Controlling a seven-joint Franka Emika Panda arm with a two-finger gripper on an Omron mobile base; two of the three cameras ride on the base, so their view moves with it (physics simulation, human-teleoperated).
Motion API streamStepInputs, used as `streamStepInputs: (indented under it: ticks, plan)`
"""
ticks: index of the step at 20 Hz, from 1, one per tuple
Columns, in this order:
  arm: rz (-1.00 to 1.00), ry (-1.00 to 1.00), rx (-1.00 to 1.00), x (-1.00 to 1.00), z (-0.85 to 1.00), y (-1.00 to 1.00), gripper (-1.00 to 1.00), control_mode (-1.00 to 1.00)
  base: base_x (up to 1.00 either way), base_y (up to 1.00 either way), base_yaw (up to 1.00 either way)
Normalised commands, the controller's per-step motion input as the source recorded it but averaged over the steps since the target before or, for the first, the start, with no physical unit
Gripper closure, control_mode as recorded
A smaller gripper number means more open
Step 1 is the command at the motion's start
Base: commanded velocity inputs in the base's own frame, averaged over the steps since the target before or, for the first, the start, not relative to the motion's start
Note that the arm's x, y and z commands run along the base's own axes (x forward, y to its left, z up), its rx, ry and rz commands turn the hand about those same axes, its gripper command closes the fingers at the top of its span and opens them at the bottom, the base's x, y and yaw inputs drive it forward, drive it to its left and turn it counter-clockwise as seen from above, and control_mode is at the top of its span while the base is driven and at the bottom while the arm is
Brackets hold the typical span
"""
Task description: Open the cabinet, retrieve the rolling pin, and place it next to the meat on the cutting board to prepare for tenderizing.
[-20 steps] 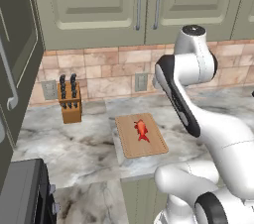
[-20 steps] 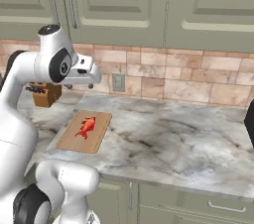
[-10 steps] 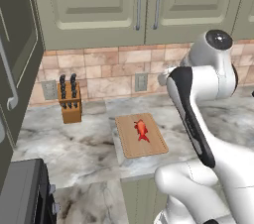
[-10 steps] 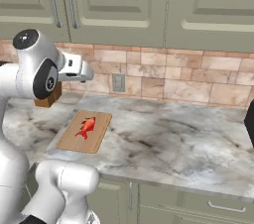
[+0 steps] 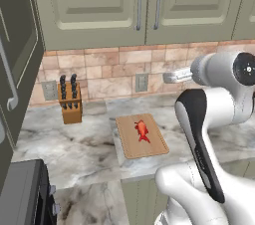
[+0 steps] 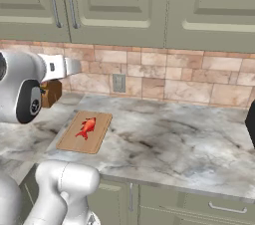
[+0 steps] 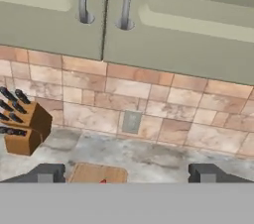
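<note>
The cabinet (image 5: 149, 5) hangs above the counter with both doors shut, its two steel bar handles side by side in the hand view (image 7: 104, 0) and at the upper left of the right base view (image 6: 61, 0). The rolling pin is hidden. The cutting board (image 5: 130, 145) lies on the counter with the meat (image 5: 142, 131) on it; from the right I see the board (image 6: 72, 142) and meat (image 6: 86, 126) too. My gripper (image 5: 167, 76) (image 6: 77, 65) hovers in front of the board, pointing at the backsplash. It is open, fingertips (image 7: 47, 173) wide apart around nothing.
A wooden knife block (image 5: 69, 102) (image 7: 22, 129) stands left of the board against the tiled wall. A wall outlet (image 5: 141, 82) sits behind the board. A dark tall unit (image 5: 15, 69) fills the left side. The marble counter (image 6: 174, 139) stretches right.
The arm's large upper joint has drawn back toward the base and dropped lower. The hand has drawn back and tilted up and stays open. Board and meat have not moved.
</note>
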Motion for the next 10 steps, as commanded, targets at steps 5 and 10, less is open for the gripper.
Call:
streamStepInputs:
  ticks: [5,10]
  plan:
    - [-0.02,-0.21,-0.02,-0.02,0.9,0.0,-1.0,-1.0,0.0,0.0,0.0]
    - [-0.01,-0.1,0.0,0.0,0.67,0.06,-1.0,-1.0,0.0,0.0,0.0]
